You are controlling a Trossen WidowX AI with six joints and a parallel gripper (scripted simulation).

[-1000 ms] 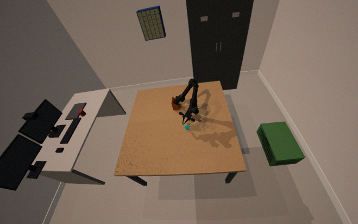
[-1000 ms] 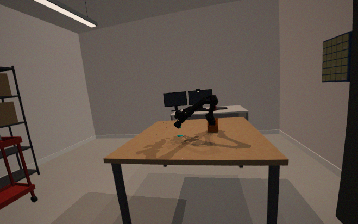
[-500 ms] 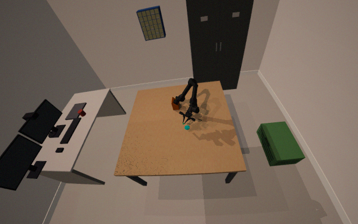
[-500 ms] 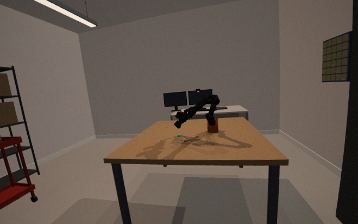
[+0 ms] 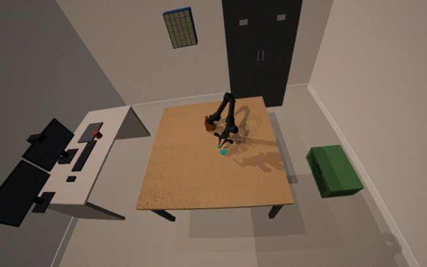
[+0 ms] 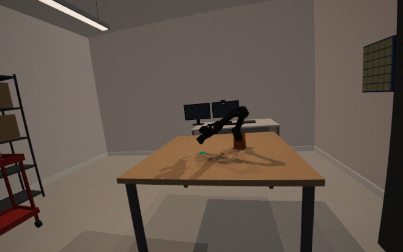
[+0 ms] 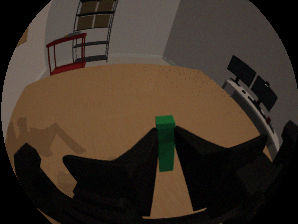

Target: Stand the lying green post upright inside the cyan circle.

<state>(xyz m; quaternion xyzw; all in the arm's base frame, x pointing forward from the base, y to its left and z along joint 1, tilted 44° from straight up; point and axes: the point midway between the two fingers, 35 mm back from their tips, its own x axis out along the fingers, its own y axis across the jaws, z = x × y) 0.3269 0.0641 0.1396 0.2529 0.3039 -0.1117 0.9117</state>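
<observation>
Above the table (image 5: 191, 179), pincer (image 7: 164, 163) nearly closed on green post (image 7: 165, 143), seemingly short of cyan circle (image 5: 223, 151).

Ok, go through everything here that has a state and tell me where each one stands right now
Claw: shut on the green post, raised above the table.
Green post: held between the fingers, off the table, not yet in the circle.
Cyan circle: flat on the table, nothing on it.
</observation>
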